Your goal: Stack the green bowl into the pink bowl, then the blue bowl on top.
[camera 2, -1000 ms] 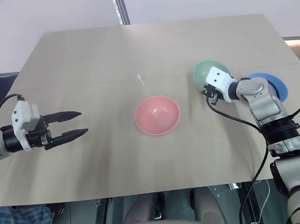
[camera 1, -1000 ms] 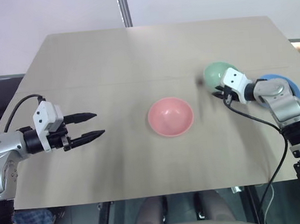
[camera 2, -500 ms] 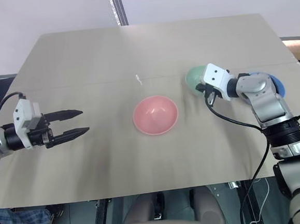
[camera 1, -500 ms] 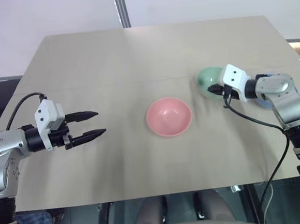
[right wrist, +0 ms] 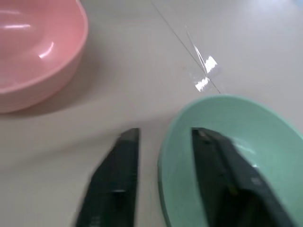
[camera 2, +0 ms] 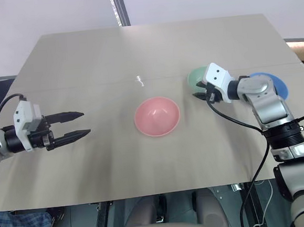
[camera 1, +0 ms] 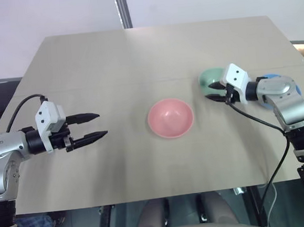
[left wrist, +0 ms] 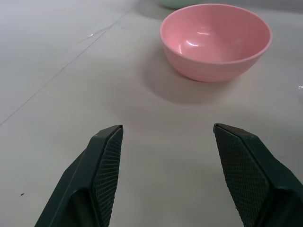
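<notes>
While the green bowl (right wrist: 227,156) sits on the table (camera 1: 136,51), my right gripper (right wrist: 163,142) straddles its near rim: one finger (right wrist: 213,156) inside the bowl, the other (right wrist: 116,170) outside over the tabletop. Jaws are parted with a gap on either side of the rim (not clamped, nothing held). Bowl is upright, resting on the surface, right of centre.

Blue bowl (camera 1: 281,82) is to the right of the green one, mostly hidden by my right forearm; can't tell if the two touch.

Pink bowl (camera 1: 170,118) is mid-table, empty, upright, well apart from the green bowl on its left side. Nothing stacked yet.

My left gripper (camera 1: 96,125) hovers over the left part of the table, level-ish, pointing toward the pink bowl, well short of it. Its fingers (left wrist: 106,161) are spread wide, nothing between them (wrist view has bare tabletop in the gap, pink bowl beyond).

Faint seam line runs across the table just behind the bowls.
</notes>
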You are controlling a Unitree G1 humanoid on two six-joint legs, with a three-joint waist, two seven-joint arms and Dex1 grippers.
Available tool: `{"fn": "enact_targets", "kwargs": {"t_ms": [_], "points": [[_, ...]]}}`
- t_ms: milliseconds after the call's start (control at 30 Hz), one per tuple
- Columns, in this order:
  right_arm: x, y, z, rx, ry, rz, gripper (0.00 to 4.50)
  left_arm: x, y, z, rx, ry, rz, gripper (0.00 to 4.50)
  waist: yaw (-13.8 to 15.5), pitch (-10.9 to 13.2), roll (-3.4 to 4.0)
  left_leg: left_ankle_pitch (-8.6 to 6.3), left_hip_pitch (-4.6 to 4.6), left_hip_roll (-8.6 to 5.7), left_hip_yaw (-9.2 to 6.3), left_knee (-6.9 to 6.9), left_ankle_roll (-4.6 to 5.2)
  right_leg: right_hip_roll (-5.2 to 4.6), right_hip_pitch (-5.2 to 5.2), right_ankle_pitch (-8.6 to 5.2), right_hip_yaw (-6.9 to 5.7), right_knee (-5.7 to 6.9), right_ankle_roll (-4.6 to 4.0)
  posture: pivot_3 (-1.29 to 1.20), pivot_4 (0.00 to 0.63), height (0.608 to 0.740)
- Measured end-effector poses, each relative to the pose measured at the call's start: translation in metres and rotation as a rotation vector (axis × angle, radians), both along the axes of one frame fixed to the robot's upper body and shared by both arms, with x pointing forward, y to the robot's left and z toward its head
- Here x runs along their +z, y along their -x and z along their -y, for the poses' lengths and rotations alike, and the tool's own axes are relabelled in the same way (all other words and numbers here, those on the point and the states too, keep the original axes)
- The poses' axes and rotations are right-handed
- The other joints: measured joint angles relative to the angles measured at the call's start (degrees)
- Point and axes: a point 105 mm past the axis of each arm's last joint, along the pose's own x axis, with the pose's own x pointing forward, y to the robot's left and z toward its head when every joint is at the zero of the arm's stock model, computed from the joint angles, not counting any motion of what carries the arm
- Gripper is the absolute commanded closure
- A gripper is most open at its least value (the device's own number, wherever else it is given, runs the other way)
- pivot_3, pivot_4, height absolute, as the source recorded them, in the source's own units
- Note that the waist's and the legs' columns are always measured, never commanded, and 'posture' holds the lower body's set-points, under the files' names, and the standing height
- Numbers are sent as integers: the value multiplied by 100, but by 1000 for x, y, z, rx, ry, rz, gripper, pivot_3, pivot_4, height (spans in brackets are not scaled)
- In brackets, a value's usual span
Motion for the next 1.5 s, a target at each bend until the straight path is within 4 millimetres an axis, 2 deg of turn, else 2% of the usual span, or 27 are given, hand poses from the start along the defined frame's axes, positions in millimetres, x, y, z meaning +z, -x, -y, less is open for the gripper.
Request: {"fn": "enact_targets", "kwargs": {"t_ms": [33, 267, 367, 533, 600, 800, 933, 1033, 1200, 1267, 1367, 1500], "points": [[0, 1, 0, 2, 1, 0, 869, 0, 0, 0, 0, 0, 0, 1280, 0, 0, 0, 0, 0, 0, 0, 0, 0, 0, 0, 0, 0, 1, 0, 0, 150, 740], [-16, -3, 13, -57, 106, -15, 869, 0, 0, 0, 0, 0, -1, 1280, -1, 0, 0, 1, 3, 0, 3, 2, -2, 1, -3, 0, 4, 12, 0, 0, 150, 740], [-29, -9, 24, -115, 152, -45, 1624, -1, 0, 0, 1, 0, -4, 1280, -3, 0, 0, 2, 2, -1, 10, 2, -3, 2, -13, 0, 8, 20, 0, 0, 150, 740], [-31, -10, 26, -123, 172, -40, 4036, -3, 1, -1, 4, 0, -13, 1280, -9, 0, 0, 3, 0, 1, 17, 1, -4, 4, -18, 0, 12, 22, 0, 0, 150, 740], [-30, -10, 26, -121, 176, -38, 4435, -4, 2, -1, 5, -1, -16, 1280, -6, 0, 0, 3, 0, 1, 18, 2, -4, 3, -18, 0, 13, 22, 0, 0, 150, 740], [-31, -8, 24, -100, 169, -47, 4435, -5, 2, -2, 6, -2, -19, 1280, -5, 0, 0, 3, 0, 1, 17, 1, -4, 3, -19, 0, 18, 22, 0, 0, 150, 740], [-22, 5, 8, 33, 130, -46, 4435, -4, 2, -2, 5, -3, -19, 1280, -8, 0, 0, 3, 0, 2, 19, 1, -4, 4, -19, 0, 20, 22, 0, 0, 150, 740], [-6, 21, -8, 175, 118, 8, 4435, -4, 2, -2, 5, -3, -18, 1280, -4, 0, 0, 3, 0, 2, 18, 1, -4, 4, -19, 0, 19, 22, 0, 0, 150, 740], [31, 61, -40, 411, 43, 68, 4435, -3, 3, -2, 1, -11, -22, 1280, 2, 0, -2, 3, -1, 4, 14, 1, -4, 2, -19, 0, 18, 21, 0, 0, 150, 740], [37, 75, -49, 474, 40, 75, 4435, -2, 3, -2, -2, -14, -21, 1280, 5, 0, -1, 3, -2, 4, 14, 1, -3, 1, -19, 0, 18, 21, 0, 0, 150, 740], [35, 99, -61, 580, 102, 82, 4435, 0, 2, -2, -6, -15, -14, 1280, 14, -1, -3, 2, -1, 3, 12, 1, -3, 1, -18, 0, 16, 20, 0, 0, 150, 740], [22, 108, -67, 626, 202, 77, 4435, 3, 0, 0, -16, -14, -5, 1280, 15, -1, -4, 2, -1, 2, 12, 3, -3, -1, -18, 0, 16, 22, 0, 0, 150, 740]]}}
